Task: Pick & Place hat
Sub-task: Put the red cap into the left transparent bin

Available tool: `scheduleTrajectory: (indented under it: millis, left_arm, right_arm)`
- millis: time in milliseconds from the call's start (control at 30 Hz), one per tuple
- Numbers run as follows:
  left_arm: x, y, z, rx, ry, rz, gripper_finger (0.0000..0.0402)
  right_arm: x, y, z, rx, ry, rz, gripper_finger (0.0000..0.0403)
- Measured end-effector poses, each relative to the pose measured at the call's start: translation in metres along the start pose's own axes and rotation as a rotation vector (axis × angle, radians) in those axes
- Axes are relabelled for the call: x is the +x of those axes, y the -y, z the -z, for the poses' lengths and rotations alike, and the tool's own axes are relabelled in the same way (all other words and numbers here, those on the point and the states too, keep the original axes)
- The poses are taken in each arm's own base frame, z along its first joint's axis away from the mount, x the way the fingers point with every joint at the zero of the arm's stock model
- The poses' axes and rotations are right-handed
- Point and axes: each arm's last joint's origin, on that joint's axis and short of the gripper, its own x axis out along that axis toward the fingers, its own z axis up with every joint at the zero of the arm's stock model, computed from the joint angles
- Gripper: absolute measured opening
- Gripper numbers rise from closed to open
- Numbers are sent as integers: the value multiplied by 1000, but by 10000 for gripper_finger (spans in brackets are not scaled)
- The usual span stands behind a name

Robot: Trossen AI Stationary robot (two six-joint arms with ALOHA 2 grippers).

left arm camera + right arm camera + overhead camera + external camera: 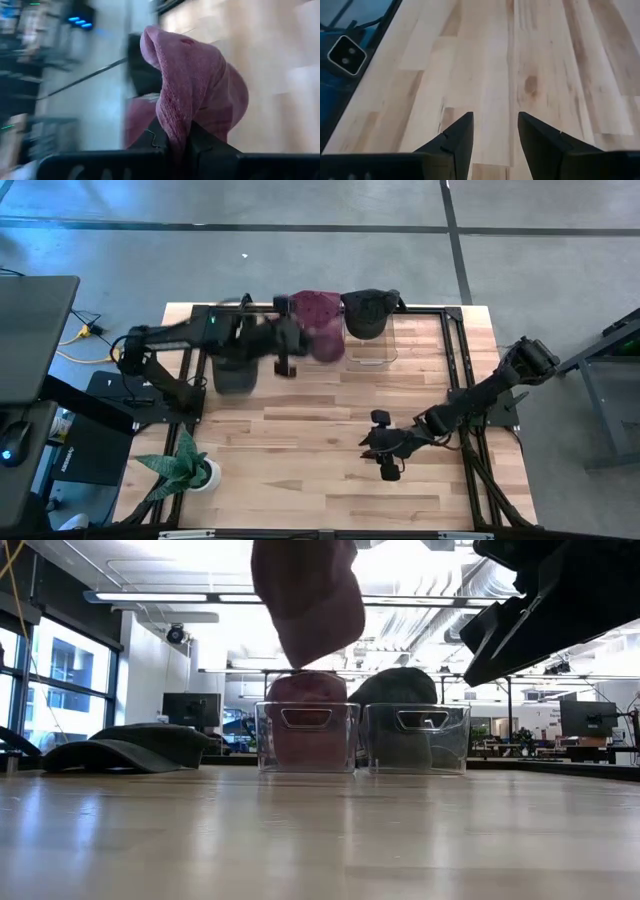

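A maroon hat (326, 340) hangs in the air near the table's far edge, with my left gripper (177, 137) shut on it. In the low view it (305, 600) hangs above the left one of two clear bins. That bin (307, 737) holds another maroon hat (314, 304); the bin beside it (417, 738) holds a dark hat (368, 310). A dark cap (130, 748) lies flat on the table at the far left. My right gripper (495, 135) stands open over bare wood at the near right, with nothing between its fingers. My left gripper pinches a fold of the maroon hat's cloth (176, 127) between its two fingers. The hat is lifted clear of the table and the bins, and bulges out beyond the fingers. Which part of the hat the fold belongs to, I cannot tell.
A potted plant (185, 470) stands at the table's near left corner. A black frame (455, 350) runs along the table's sides. Bare wood (300, 430) fills the middle and near part of the table.
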Motion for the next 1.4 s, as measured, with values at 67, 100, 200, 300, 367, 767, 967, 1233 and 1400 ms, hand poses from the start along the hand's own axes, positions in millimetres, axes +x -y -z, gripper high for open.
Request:
scheduleTrajectory:
  millis: [67,100,200,300,367,767,967,1233,1400]
  left_arm:
    - [9,-19,6,23,-29,-60,9]
    - [14,-27,9,26,-37,-72,9]
    - [37,-46,25,-4,-83,-84,9]
    - [63,-57,44,-54,-129,-60,9]
    - [83,-57,52,-96,-130,-33,9]
    - [152,-24,74,-93,-178,63,9]
    - [181,-19,78,-76,-192,66,11]
    - [205,-35,109,-208,-305,58,109]
    - [197,-48,111,-303,-287,9,187]
  right_arm:
    - [0,-1,0,-4,7,16,149]
    - [0,-1,0,-5,8,18,149]
    - [-1,-1,0,-6,13,30,149]
    - [-1,-1,0,-6,13,31,149]
    - [-1,-1,0,-7,13,30,149]
    - [0,-1,0,-6,18,36,149]
    - [0,-1,-1,-4,24,35,149]
    - [0,-1,-1,-4,24,35,149]
    - [0,-1,-1,-4,25,35,149]
